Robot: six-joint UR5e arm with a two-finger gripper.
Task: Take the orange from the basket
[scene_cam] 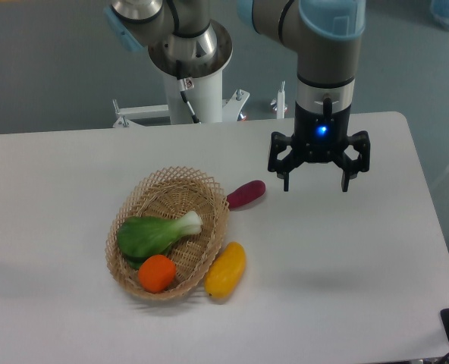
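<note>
Approach step, nothing grasped. My black two-finger gripper (316,182) hangs spread, empty, well right of shallow tan woven wicker basket (209,193). Small round bright-orange orange (157,273) sits at basket's near end, touching green leafy vegetable (152,234). Next I judge: swing left, centre above orange, descend clear of vegetable.

arm upright, wrist vertical | pincer (315,184) pointing down | fingers spread wide
</note>
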